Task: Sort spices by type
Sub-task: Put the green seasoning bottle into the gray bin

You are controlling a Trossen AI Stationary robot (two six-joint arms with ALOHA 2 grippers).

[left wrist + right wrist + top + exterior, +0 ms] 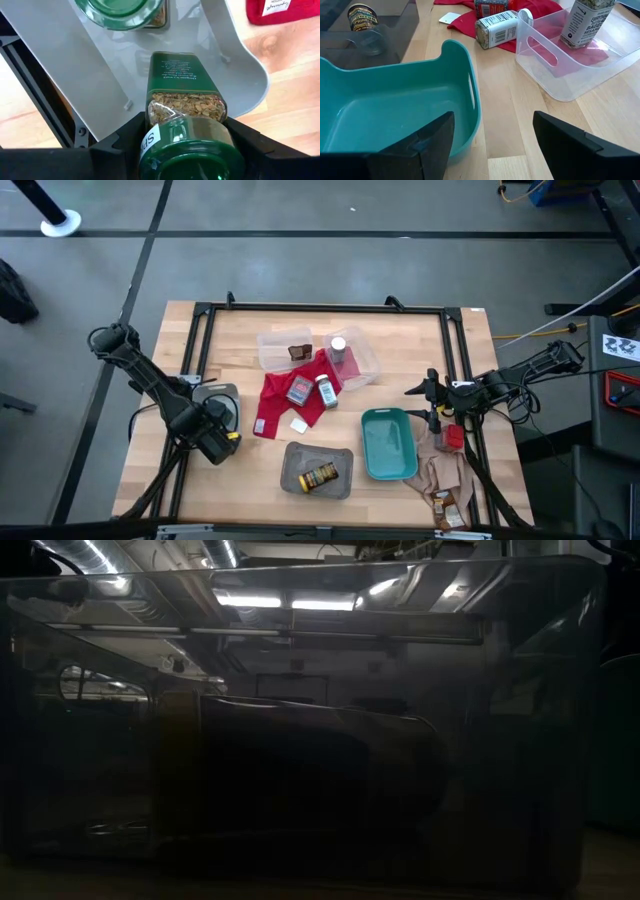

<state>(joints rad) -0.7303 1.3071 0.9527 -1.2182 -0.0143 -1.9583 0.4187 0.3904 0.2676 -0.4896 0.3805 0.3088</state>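
The left gripper (187,150) is holding a green-lidded jar (182,107) upright over a grey tray (100,75) at the table's left edge, jaws closed around its lid end. Risk, in my judgement: releasing here could let it tip against the second green jar (120,10). The right gripper (492,140) is hovering above the teal tray (395,110), jaws wide, carrying nothing.

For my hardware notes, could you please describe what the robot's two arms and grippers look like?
Both arms are dark, jointed and slim, with black cables looping along them. The left gripper shows a small yellow marking near its tip. The right gripper has flat, angular, matte black jaws, as does the left.
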